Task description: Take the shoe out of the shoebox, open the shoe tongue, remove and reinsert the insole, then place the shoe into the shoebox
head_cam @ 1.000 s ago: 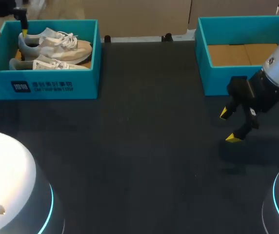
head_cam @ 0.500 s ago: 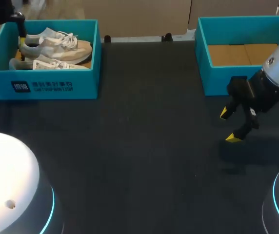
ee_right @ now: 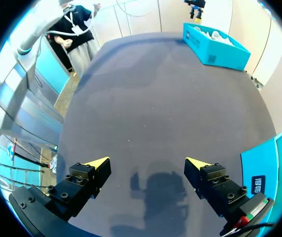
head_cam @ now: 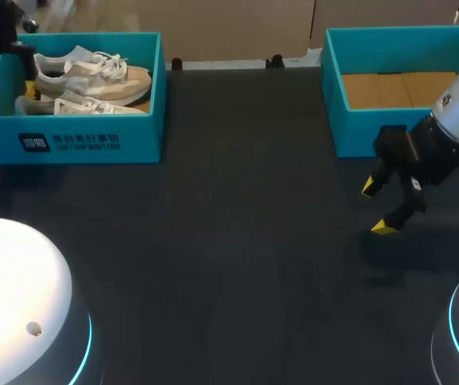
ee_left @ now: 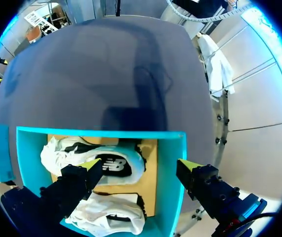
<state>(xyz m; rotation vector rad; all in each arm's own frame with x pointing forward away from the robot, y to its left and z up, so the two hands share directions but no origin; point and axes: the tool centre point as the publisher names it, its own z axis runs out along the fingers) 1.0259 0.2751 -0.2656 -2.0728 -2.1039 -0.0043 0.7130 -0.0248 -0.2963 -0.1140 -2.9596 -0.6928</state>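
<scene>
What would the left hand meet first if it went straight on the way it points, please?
Probably the heel of the shoe in the shoebox; the open left hand straddles the box's wall and might clip it. Depth is unclear.

- A dark table point(head_cam: 237, 241) filled most of the frame.
- A teal box point(head_cam: 354, 132) with a brown cardboard floor sat at upper right.
- A small black knob point(head_cam: 176, 62) and a second knob point(head_cam: 275, 60) stood at top centre.

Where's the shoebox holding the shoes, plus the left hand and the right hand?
shoebox point(head_cam: 141, 136), head view, bare part of its front wall.
left hand point(ee_left: 138, 164), left wrist view, midway between its yellow tips.
right hand point(head_cam: 376, 207), head view, midway between its yellow tips.
</scene>
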